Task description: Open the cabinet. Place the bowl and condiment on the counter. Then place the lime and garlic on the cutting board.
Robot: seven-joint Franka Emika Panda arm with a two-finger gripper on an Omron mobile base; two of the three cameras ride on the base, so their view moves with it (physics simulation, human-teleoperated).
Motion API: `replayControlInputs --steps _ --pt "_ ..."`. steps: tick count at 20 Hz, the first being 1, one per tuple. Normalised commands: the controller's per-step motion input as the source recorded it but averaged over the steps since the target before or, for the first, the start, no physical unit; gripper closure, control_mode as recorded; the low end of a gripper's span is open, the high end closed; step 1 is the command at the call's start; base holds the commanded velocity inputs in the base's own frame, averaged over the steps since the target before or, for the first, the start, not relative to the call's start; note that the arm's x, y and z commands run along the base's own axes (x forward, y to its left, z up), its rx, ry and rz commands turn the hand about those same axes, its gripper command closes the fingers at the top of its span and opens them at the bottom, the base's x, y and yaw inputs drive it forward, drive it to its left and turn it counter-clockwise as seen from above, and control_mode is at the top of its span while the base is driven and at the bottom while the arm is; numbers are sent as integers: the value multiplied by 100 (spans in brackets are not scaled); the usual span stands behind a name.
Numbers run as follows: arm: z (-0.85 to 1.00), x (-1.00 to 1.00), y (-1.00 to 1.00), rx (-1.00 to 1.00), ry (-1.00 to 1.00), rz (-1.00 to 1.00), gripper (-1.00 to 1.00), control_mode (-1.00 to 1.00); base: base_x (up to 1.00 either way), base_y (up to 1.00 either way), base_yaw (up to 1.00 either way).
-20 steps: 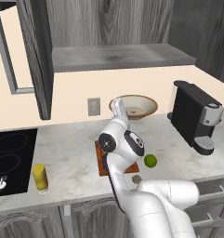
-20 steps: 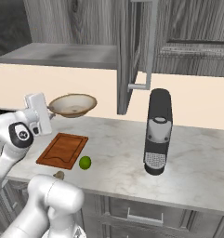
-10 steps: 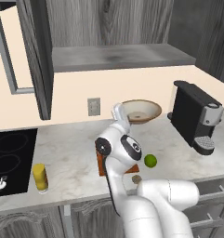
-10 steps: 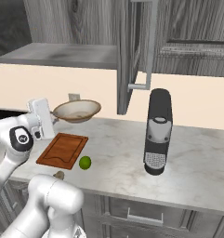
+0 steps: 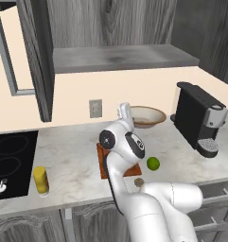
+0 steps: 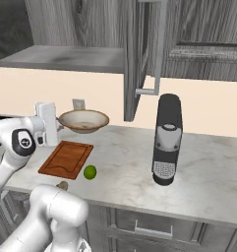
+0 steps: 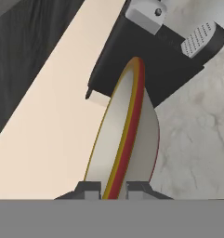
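My gripper (image 5: pixel 131 118) is shut on the left rim of the cream-beige bowl (image 5: pixel 147 116), which hangs low over the back of the counter (image 5: pixel 73 151) by the wall. The hand view looks along the bowl (image 7: pixel 127 135) edge-on, its red and yellow rim pinched between my fingertips (image 7: pixel 88 188). From the right base, gripper (image 6: pixel 59 126) and bowl (image 6: pixel 84 120) sit behind the cutting board (image 6: pixel 67 158). The lime (image 5: pixel 153 163) lies on the counter right of the board (image 5: pixel 103 163), the garlic in front of the board. The yellow condiment (image 5: pixel 40 179) stands by the cooktop. The cabinet door (image 5: pixel 37 56) is open.
A black coffee machine (image 5: pixel 200 120) stands at the right of the counter, to the right of the bowl (image 7: pixel 150 51). The black cooktop (image 5: pixel 9 160) is at the left. A wall outlet (image 5: pixel 95 108) sits behind the arm. The second open cabinet door (image 6: pixel 134 59) hangs above the counter.
My gripper has carried the bowl to the right and lower, toward the back of the counter near the coffee machine. Lime, garlic, condiment and board have stayed put.
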Motion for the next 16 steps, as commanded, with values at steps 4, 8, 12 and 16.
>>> replayControlInputs --steps 4,8,12,16 --pt "-15 17 4 6 0 -9 100 -100 0 0 0" --pt "-24 23 1 4 -4 -8 100 -100 0 0 0" --pt "-24 15 0 8 -5 -7 100 -100 0 0 0" --pt "-21 10 0 13 -4 -3 100 -100 0 0 0"
